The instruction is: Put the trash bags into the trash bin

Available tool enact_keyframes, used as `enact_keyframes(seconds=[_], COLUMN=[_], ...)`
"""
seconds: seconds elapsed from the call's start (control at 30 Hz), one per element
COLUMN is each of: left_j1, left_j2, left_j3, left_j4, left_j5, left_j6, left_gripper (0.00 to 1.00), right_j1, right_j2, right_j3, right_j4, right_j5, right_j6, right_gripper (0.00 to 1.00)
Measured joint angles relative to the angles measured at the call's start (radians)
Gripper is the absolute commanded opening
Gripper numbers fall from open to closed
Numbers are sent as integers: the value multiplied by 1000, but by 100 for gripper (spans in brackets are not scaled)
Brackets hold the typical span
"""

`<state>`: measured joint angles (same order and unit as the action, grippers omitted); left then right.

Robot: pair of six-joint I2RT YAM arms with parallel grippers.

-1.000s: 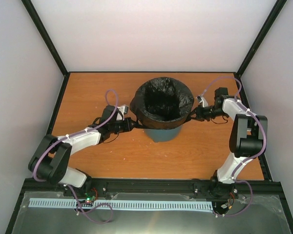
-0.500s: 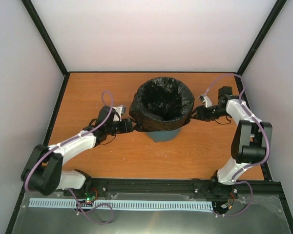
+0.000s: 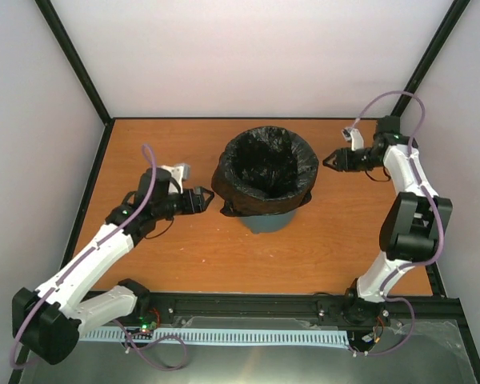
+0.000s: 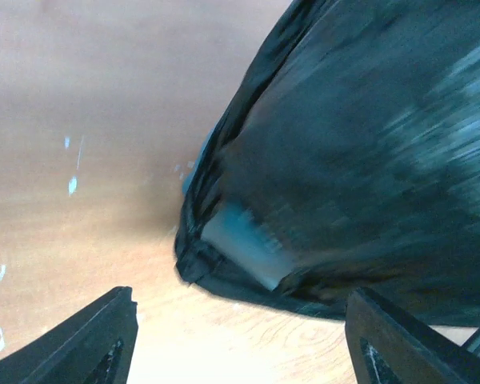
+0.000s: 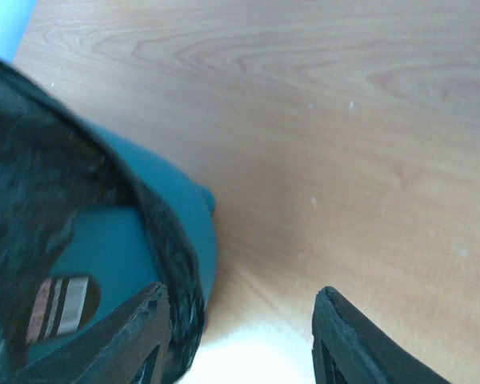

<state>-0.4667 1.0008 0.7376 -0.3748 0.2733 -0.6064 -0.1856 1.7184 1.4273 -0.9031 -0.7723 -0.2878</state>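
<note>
A glossy black trash bag [image 3: 266, 164] lines the teal trash bin [image 3: 269, 222] in the middle of the table. Its mouth is spread open and its edge is folded down over the rim, so only the bin's base shows below it. My left gripper [image 3: 209, 202] is open just left of the bag's hanging edge, with nothing between its fingers. In the left wrist view the bag [image 4: 360, 144] fills the upper right beyond the open gripper [image 4: 240, 352]. My right gripper [image 3: 329, 160] is open to the right of the rim, apart from it. The right wrist view shows bin wall [image 5: 132, 240], bag edge [image 5: 32, 168] and the open gripper [image 5: 244, 336].
The bin stands on an orange wooden table [image 3: 160, 144] enclosed by white walls and black frame posts. A black rail [image 3: 248, 306] with the arm bases runs along the near edge. A label sticker [image 5: 60, 308] sits on the bin wall.
Both grippers have opened and let go of the bag's edge. The left one drew back to the left; the right one moved away toward the far right. The bag stays draped over the rim.
</note>
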Motion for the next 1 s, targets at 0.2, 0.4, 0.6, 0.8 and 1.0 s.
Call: enact_keyframes(seconds=[0.2,0.4,0.6,0.8,1.0], left_j1=[0,-2,-5,-8,-75], left_j2=[26,158,257,255,282], left_j3=[303,576,717,776,794], left_j4=[-138,-220,-354,-444,-533], left_j5=[-21,8,48,131,163], left_j6=[69,166,280,357,414], left_gripper=[69,72,67,65,61], right_j1=[85,185,294,402,472], right_j2=[188,344,340,238,103], right_j3=[180,287,169,-48,-138], right_j4=[58,89,115,142,138], right_j5=[34,46,12,36,92], right_j6=[35,8,-44,-110,-116], right_gripper=[46,44,43,42,44])
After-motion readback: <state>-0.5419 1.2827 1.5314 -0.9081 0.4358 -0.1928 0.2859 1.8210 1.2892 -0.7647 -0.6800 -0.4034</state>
